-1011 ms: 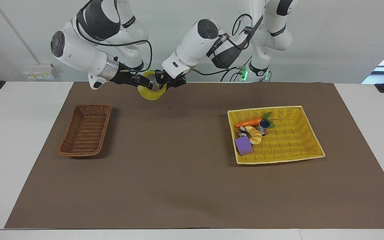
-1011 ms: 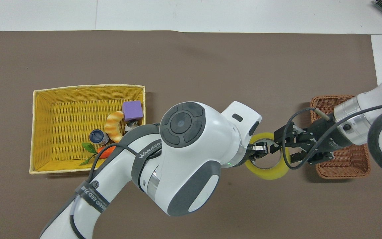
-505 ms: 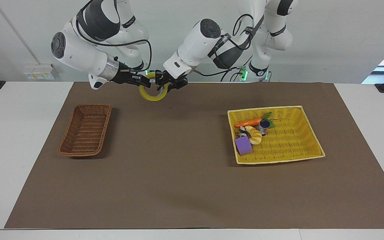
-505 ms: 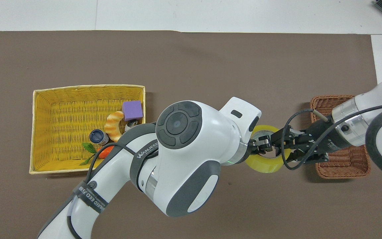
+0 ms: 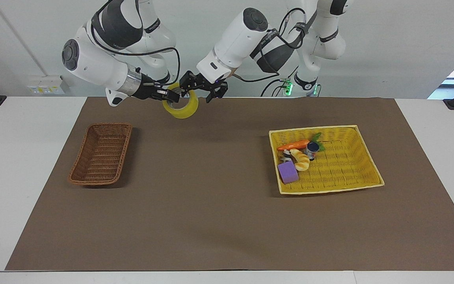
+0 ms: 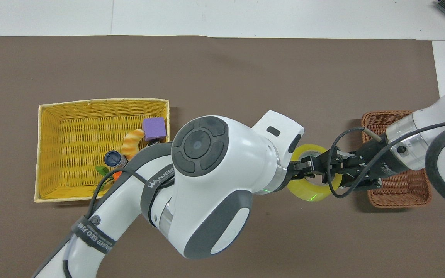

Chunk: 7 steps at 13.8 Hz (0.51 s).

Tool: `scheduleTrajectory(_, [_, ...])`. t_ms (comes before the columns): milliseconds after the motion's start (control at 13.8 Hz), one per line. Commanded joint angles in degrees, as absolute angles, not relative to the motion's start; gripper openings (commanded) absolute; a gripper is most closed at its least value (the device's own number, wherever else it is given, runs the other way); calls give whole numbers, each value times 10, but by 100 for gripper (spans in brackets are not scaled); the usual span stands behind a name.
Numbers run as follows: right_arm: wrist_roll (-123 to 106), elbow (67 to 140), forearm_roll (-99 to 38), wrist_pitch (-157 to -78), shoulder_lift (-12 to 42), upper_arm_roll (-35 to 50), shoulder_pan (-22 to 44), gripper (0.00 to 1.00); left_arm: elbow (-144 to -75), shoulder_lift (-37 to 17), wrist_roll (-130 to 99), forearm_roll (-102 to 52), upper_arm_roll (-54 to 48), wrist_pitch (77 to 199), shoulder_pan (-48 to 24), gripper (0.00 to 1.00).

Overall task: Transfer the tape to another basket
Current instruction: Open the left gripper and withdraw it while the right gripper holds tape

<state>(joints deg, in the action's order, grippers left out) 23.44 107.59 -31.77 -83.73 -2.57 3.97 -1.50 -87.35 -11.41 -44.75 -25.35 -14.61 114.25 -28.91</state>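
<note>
The yellow tape roll [image 5: 183, 108] hangs in the air over the mat, beside the dark brown wicker basket [image 5: 101, 154] and toward the yellow basket from it. My right gripper [image 5: 173, 96] is shut on the roll's wall, one finger through the core. My left gripper [image 5: 202, 88] is open just above the roll, its fingers spread and off the tape. In the overhead view the tape [image 6: 310, 192] shows between the left arm's wrist and the right gripper [image 6: 315, 166], just short of the brown basket [image 6: 400, 193], which holds nothing.
The flat yellow basket [image 5: 341, 157] at the left arm's end holds a carrot [image 5: 293, 145], a small can [image 5: 312, 149], a bread piece [image 5: 301, 159] and a purple block [image 5: 288, 172]. The left arm's bulk covers the mat's middle in the overhead view.
The left gripper has opened, let go of the tape and risen slightly. The right gripper has closed on the roll and now carries it alone.
</note>
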Motion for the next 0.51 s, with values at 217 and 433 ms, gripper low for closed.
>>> scheduleTrajectory(217, [222, 1052, -277, -830, -29, 41, -39, 0, -875, -94, -449, -253, -147, 1075, -193, 100])
scheduleTrajectory(433, [149, 1042, -237, -831, -28, 41, -96, 0, -875, -95, -441, -249, -147, 1060, -143, 100])
